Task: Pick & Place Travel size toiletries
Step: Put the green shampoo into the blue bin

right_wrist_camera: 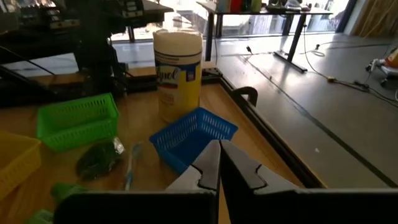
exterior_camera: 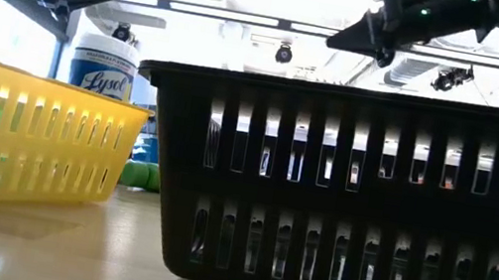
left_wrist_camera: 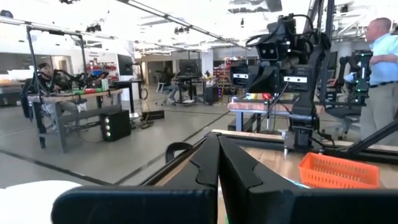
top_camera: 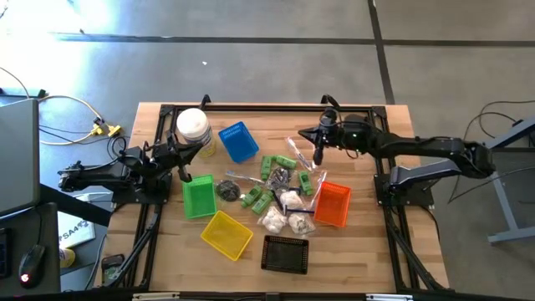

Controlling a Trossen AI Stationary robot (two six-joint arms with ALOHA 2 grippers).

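Around the white wipes jar (top_camera: 193,124): blue basket (top_camera: 238,140) just beside, green basket (top_camera: 198,196) near, yellow (top_camera: 226,234), black (top_camera: 285,253), orange (top_camera: 333,204) baskets farther.

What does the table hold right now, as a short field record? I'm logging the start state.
left gripper: shut, empty, above the green plastic basket
right gripper: shut, empty, over the pile's far edge
toiletries: small green bottles and white puffy packets loose at table centre
other baskets: blue, orange, yellow, black
white wipes jar: upright beside blue basket
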